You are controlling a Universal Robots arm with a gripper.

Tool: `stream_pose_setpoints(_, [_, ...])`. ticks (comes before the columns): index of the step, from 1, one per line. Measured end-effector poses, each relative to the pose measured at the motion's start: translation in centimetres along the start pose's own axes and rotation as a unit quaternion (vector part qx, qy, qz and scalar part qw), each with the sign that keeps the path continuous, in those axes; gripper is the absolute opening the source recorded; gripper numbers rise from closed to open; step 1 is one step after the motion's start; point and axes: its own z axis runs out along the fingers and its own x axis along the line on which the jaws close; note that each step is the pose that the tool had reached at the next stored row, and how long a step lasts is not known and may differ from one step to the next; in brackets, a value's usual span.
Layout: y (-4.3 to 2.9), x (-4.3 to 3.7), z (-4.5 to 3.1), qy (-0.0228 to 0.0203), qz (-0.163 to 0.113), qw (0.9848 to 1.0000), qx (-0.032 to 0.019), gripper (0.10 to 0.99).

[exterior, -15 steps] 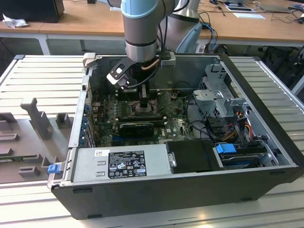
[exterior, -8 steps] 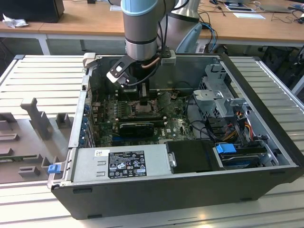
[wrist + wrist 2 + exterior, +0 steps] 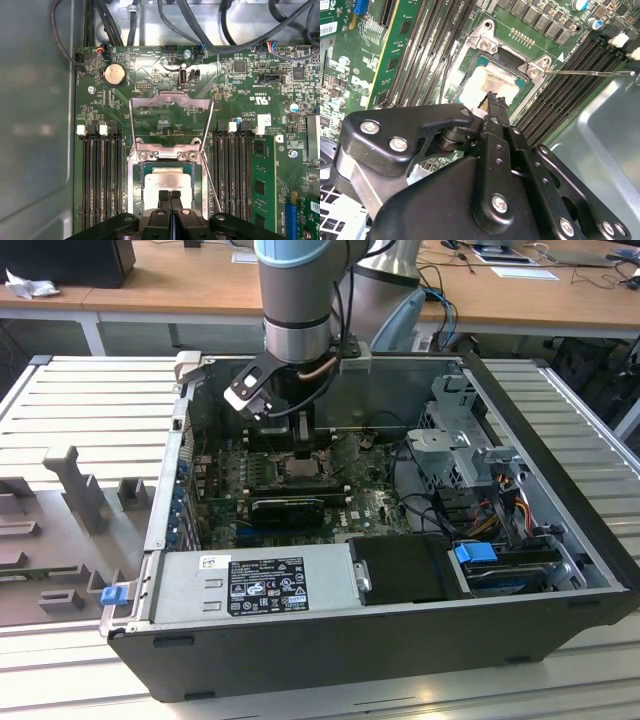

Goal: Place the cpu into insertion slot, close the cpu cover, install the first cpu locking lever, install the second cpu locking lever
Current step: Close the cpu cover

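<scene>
One cpu (image 3: 165, 181) seated in insertion slot (image 3: 145, 170); cpu cover (image 3: 170, 101) raised; gripper (image 3: 170, 194) closed, empty, over it; risk: a nudge skews the unclamped chip

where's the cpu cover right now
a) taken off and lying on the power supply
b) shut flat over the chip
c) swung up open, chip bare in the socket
c: in the first wrist view the cover stands swung up off the socket, and the chip lies in the socket with its pale face uncovered.
</scene>
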Motion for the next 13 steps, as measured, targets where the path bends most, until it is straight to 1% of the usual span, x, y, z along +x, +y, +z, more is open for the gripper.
stream_pose_setpoints(2, [0.07, 0.00, 0.00, 0.0000, 0.000, 1.0000, 0.0000, 0.106])
stream_pose_setpoints(4, [0.40, -0.05, 0.02, 0.0001, 0.000, 1.0000, 0.0006, 0.106])
stream_pose_setpoints(7, [1.40, -0.10, 0.09, 0.0001, 0.002, 1.0000, 0.0042, 0.106])
stream_pose_setpoints(9, [1.45, -0.13, 0.08, 0.0008, 0.002, 1.0000, 0.0062, 0.106])
stream_pose_setpoints(10, [1.46, -0.13, 0.02, 0.0018, 0.002, 1.0000, 0.0064, 0.106])
stream_pose_setpoints(11, [1.48, -0.13, -0.30, 0.0024, 0.002, 1.0000, 0.0065, 0.106])
stream_pose_setpoints(13, [1.51, -0.12, -0.81, 0.0024, 0.002, 1.0000, 0.0065, 0.106])
